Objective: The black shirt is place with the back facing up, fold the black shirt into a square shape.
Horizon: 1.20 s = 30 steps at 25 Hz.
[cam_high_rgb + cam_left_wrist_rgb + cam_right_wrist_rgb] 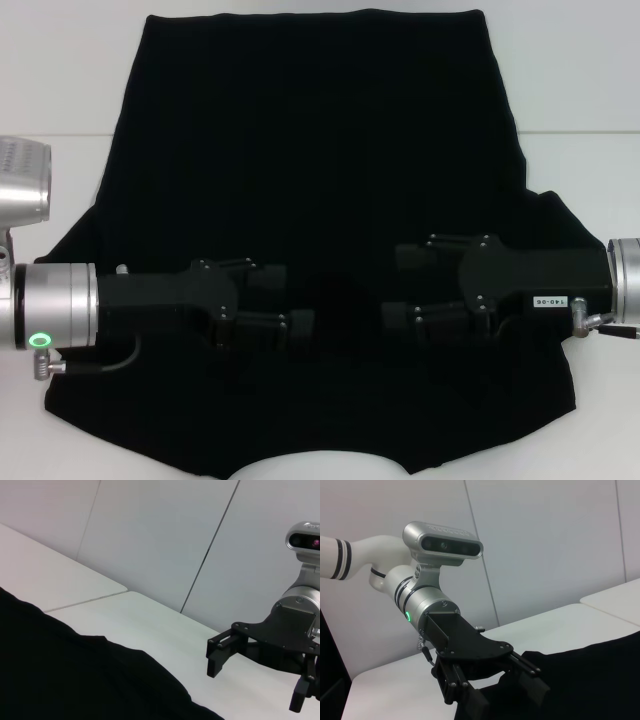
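Basically nothing is folded yet: the black shirt [320, 170] lies spread flat over the white table [590, 90], plain side up, no lettering showing, with the hem at the far edge and the neckline curve at the near edge, closest to the robot. Sleeves look spread out to both sides, so every fold is still to do, judging from how the cloth lies. Both arms reach in from the sides and meet over the near-middle of the shirt. The left gripper [290, 325] sits left of centre with its fingers pointing inward; the right wrist view shows it [507, 690] with fingers spread apart and nothing between them, its height over the cloth and any contact not clear. The right gripper [405, 285] is right of centre, mirrored; the left wrist view shows it [257, 677] with fingers parted wide, holding nothing, clear of the table in that view. In the head view black fingers on black cloth blur together, so whether the left gripper's tip touches fabric cannot be told; the right gripper's does not. Neither gripper has pinched any cloth. Judgement: very start of the task, the likely first step being a grab at the neckline or shoulder area to bring it over.
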Each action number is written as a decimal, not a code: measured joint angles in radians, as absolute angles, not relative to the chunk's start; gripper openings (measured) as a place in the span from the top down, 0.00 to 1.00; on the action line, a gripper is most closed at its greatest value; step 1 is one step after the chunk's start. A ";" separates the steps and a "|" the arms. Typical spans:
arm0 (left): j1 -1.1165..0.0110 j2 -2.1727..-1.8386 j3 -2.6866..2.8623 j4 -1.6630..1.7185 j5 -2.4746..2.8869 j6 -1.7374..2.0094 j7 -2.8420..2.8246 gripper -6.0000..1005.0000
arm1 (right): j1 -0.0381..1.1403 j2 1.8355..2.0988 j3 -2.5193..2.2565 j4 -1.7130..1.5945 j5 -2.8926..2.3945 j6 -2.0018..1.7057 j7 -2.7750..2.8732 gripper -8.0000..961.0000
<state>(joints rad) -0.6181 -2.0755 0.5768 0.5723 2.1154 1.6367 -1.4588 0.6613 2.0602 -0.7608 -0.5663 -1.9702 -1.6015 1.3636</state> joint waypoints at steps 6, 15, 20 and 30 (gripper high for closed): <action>-0.618 -2.075 0.577 0.573 2.115 1.637 -1.459 0.12 | 0.663 2.060 -0.761 -0.566 -1.970 -1.601 1.364 0.07; -0.618 -2.075 0.573 0.574 2.115 1.630 -1.464 0.12 | 0.664 2.060 -0.756 -0.566 -1.969 -1.601 1.363 0.07; -0.618 -2.071 0.553 0.582 2.111 1.567 -1.548 0.12 | 0.667 2.063 -0.751 -0.566 -1.964 -1.592 1.362 0.07; -0.580 -2.050 0.441 0.659 2.167 1.330 -1.800 0.12 | 0.696 2.086 -0.750 -0.556 -1.961 -1.554 1.370 0.07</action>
<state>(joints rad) -0.5800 -2.0497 0.4410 0.6594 2.1671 1.3305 -1.8001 0.6961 2.0863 -0.7500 -0.5559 -1.9605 -1.5541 1.3701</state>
